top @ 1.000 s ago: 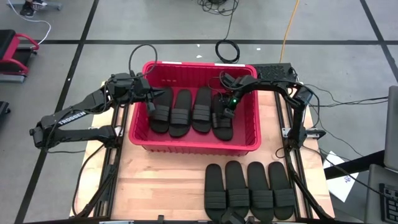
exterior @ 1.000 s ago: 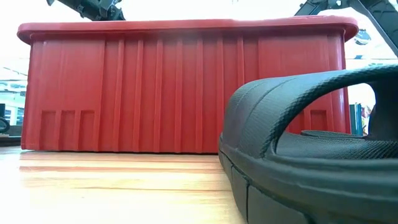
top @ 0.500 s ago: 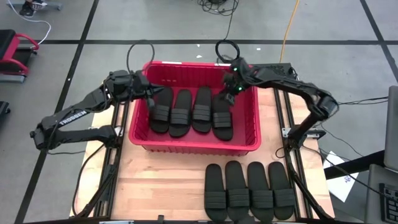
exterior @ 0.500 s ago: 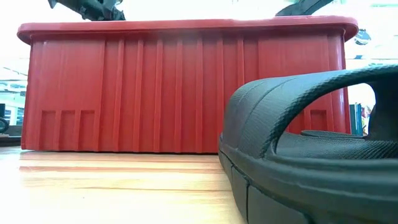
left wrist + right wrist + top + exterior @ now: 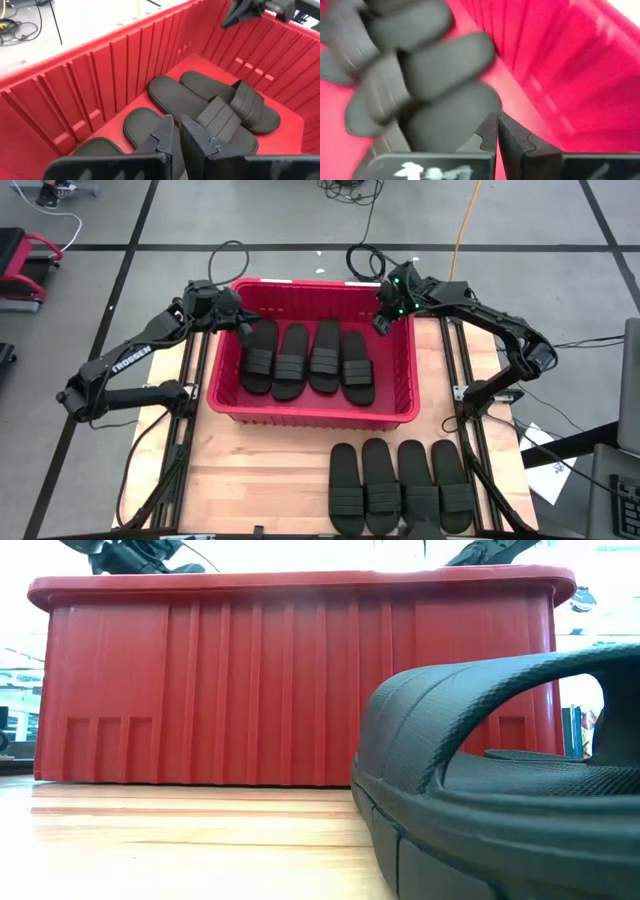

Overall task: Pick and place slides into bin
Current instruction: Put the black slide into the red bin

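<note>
Hovering over the red bin's (image 5: pixel 232 406) far right corner, right gripper (image 5: pixel 383 321) clenched, empty. Left gripper (image 5: pixel 243 328) clenched empty above far left. Four slides (image 5: pixel 310 359) side by side inside; four more (image 5: pixel 400 488) on table (image 5: pixel 260 480).

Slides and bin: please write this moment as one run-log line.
bin: four slides inside | table: four slides in row | left gripper: shut, empty, over bin's left end | right gripper: shut, empty, over far right corner
</note>
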### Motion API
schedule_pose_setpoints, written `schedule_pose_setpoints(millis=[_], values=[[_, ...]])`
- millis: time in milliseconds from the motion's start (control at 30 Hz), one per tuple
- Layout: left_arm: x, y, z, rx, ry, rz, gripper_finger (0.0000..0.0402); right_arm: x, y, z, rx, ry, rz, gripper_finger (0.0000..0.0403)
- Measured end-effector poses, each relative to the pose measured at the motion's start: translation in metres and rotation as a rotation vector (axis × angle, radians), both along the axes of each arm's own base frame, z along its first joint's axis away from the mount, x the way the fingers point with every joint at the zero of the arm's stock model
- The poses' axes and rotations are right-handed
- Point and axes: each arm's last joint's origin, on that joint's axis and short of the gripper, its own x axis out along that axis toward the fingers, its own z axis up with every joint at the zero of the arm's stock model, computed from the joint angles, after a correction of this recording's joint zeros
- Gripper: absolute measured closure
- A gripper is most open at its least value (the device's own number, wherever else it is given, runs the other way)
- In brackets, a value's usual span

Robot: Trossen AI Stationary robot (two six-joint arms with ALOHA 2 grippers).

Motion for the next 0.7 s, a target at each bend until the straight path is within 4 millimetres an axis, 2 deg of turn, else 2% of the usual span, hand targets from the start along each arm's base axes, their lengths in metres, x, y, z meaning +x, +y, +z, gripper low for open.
schedule_pose_setpoints(millis=[167,400,700], values=[[-0.002,-0.002,0.004,0.027,-0.019,-0.004,0.0376,-0.007,-0.003,-0.003,-0.053,0.108,-0.102,0.0402],[-0.001,-0.002,0.008,0.05,-0.047,-0.002,0.0376,-0.013,-0.012,-0.001,-0.113,0.134,-0.2,0.0403],[-0.001,-0.002,0.008,0.033,-0.055,0.005,0.0376,-0.028,-0.033,0.002,-0.161,0.102,-0.283,0.0403]])
